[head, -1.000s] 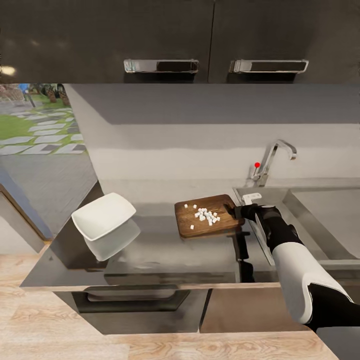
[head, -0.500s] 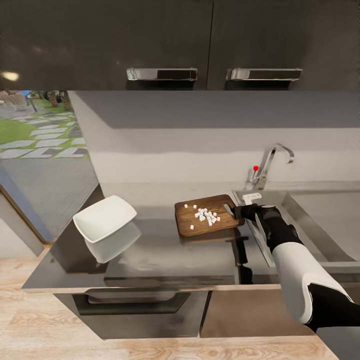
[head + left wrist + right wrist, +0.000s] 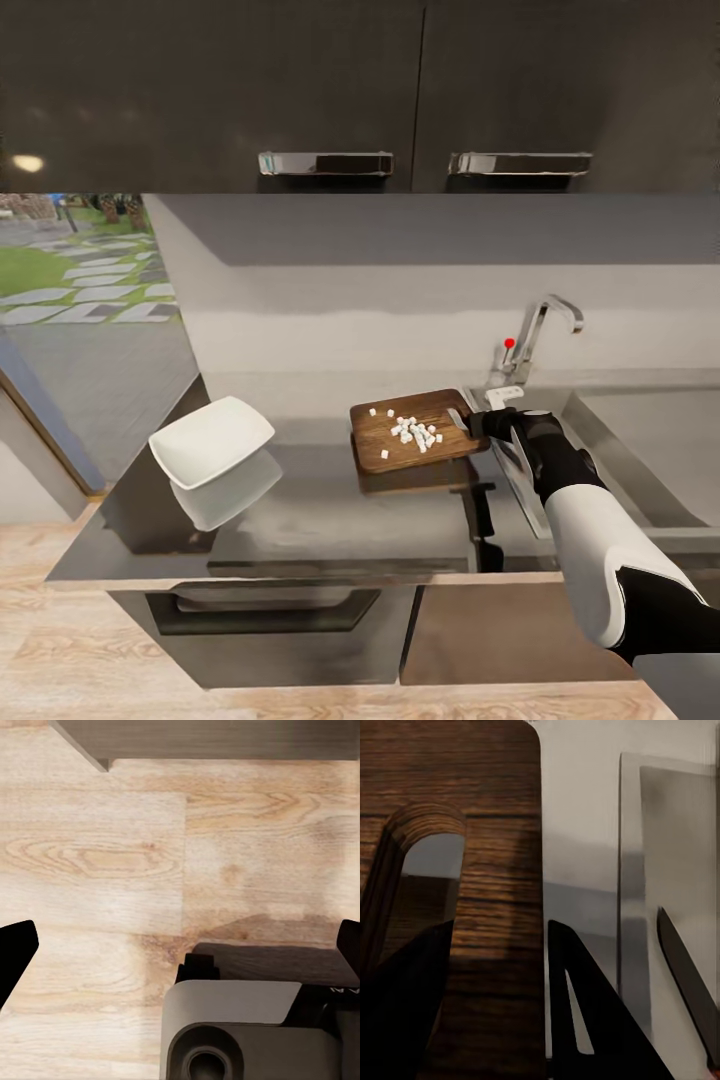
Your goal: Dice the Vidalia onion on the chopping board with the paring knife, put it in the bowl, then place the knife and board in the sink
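The brown chopping board (image 3: 415, 432) hangs just above the grey countertop (image 3: 330, 520) beside the sink (image 3: 650, 440), its reflection showing beneath it. Several white diced onion pieces (image 3: 413, 431) lie on it. My right gripper (image 3: 470, 422) is shut on the board's handle end. In the right wrist view its dark fingers (image 3: 577, 1005) straddle the board (image 3: 495, 832) next to the handle hole. The paring knife's dark blade (image 3: 684, 979) lies off to one side there. The white bowl (image 3: 212, 440) sits tilted at the countertop's left. My left gripper (image 3: 180, 945) is open above the wooden floor.
A chrome faucet (image 3: 535, 335) with a red dot stands behind the sink. Dark upper cabinets with chrome handles (image 3: 325, 162) hang overhead. The countertop ends in a left corner near a doorway to a garden. My own base (image 3: 240, 1027) is below the left gripper.
The head camera has tilted, so the whole picture slid down. The board in my right gripper has risen a little off the countertop, and its reflection now shows wider.
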`<state>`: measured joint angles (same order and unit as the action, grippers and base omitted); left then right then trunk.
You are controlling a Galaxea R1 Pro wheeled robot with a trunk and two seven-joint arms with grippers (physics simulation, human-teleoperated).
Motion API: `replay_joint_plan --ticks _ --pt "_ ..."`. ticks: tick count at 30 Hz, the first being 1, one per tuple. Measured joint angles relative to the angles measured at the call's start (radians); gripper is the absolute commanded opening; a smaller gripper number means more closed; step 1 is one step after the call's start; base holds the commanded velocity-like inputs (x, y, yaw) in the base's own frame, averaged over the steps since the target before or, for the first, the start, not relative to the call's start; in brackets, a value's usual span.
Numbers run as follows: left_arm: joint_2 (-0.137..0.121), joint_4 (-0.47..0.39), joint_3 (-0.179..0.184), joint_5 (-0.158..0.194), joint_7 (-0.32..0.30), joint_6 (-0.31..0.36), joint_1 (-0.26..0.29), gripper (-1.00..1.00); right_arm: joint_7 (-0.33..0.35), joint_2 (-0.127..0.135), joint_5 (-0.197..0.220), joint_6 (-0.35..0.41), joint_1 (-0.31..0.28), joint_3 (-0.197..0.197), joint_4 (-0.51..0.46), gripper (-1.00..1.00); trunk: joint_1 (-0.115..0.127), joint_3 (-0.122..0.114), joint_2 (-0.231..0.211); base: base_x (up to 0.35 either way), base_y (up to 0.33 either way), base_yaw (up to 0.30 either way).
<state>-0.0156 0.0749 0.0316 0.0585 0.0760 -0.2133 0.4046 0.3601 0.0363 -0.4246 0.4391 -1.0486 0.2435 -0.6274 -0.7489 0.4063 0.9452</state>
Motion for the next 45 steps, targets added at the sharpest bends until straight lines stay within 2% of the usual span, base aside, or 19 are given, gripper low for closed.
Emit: replay_joint_plan --ticks 14,45 --pt "0.0 0.0 0.0 0.0 0.0 0.0 0.0 1.0 -0.03 0.001 0.001 0.021 0.0 0.003 0.0 -1.0 0.0 -0.022 0.0 0.0 0.0 0.0" --pt "0.0 0.0 0.0 0.0 0.001 0.0 0.0 1.0 -0.032 0.0 0.001 0.023 0.0 0.002 0.0 -1.0 0.0 -0.071 0.0 0.0 0.0 0.0"
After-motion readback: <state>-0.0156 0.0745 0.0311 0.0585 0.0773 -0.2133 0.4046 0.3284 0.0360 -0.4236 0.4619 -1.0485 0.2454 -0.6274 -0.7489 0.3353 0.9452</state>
